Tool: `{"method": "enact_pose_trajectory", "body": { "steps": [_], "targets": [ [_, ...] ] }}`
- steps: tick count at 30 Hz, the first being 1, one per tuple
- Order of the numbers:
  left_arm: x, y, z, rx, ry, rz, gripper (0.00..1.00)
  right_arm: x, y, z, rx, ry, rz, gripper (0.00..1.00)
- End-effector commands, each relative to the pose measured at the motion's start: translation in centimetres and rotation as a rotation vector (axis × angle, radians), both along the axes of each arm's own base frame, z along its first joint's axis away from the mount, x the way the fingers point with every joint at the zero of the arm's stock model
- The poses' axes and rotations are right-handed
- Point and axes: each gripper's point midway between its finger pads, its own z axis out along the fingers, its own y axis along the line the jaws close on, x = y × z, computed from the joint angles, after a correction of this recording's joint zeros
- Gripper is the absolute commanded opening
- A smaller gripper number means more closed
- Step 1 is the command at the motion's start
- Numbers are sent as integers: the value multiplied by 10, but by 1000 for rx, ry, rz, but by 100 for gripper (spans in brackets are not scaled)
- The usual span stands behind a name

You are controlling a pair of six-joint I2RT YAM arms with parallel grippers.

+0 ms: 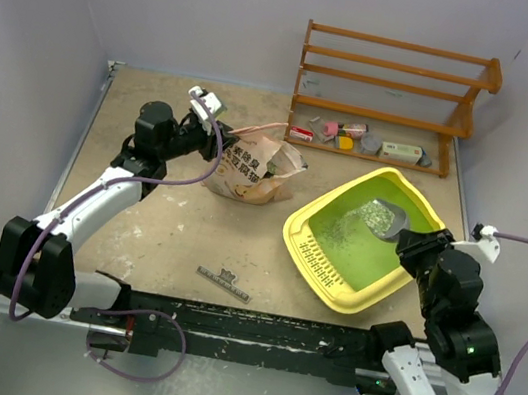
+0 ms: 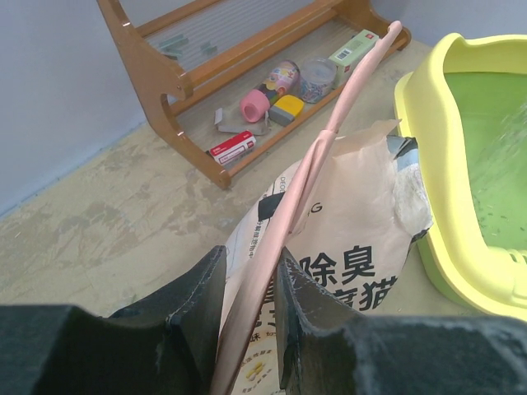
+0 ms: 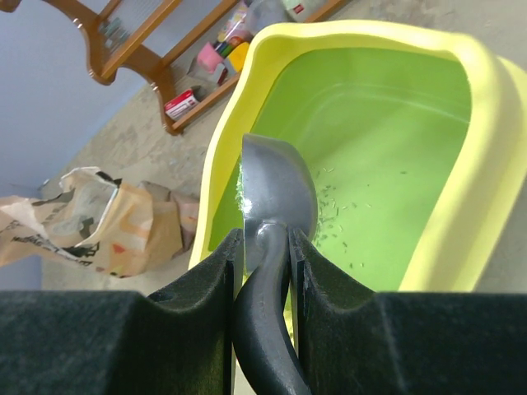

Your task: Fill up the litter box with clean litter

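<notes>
The yellow litter box (image 1: 292,225) with a green floor sits at the right of the table. A thin scatter of grey-green litter (image 1: 367,218) lies on its floor. My right gripper (image 1: 408,244) is shut on the handle of a silver scoop (image 1: 389,219) held over the box. In the right wrist view the gripper (image 3: 263,239) holds the scoop (image 3: 278,185) turned on its side above the box (image 3: 486,123) and a few granules (image 3: 338,218). My left gripper (image 1: 215,139) (image 2: 251,267) is part open around the pink strap (image 2: 329,148) of the tan bag (image 1: 248,170) (image 2: 354,222).
A wooden rack (image 1: 396,78) with small items stands at the back right, also seen in the left wrist view (image 2: 165,74). A small flat grey piece (image 1: 224,282) lies near the front edge. Walls close in the left, back and right sides.
</notes>
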Motion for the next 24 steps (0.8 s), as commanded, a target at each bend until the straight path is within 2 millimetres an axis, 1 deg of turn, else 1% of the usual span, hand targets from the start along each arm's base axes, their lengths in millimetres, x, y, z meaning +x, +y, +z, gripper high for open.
{"method": "enact_pose_trajectory", "body": {
  "steps": [1,4,7,10,15,18,20,24],
  "targets": [
    [1,-3,40,-42,-106,-20,33,-5,-18,48,-36,-151,-64,0],
    [2,-3,39,-39,-105,-17,33,-5,-25,52,-69,-135,-93,0],
    [3,-3,36,-38,-99,-18,33,-7,-38,54,-126,-128,-143,0],
    [4,-4,34,-38,-92,-21,33,-9,-43,57,-153,-131,-158,0],
    [4,-4,33,-38,-87,-22,33,-5,-42,53,-189,-100,-149,0],
    [4,-4,32,-37,-87,-22,33,-2,-42,55,-209,-100,-142,0],
    [4,-4,32,-36,-85,-23,33,-3,-41,66,-218,-118,-131,0],
    [4,-6,33,-39,-86,-30,33,2,-37,69,-268,-93,-91,0]
  ]
}}
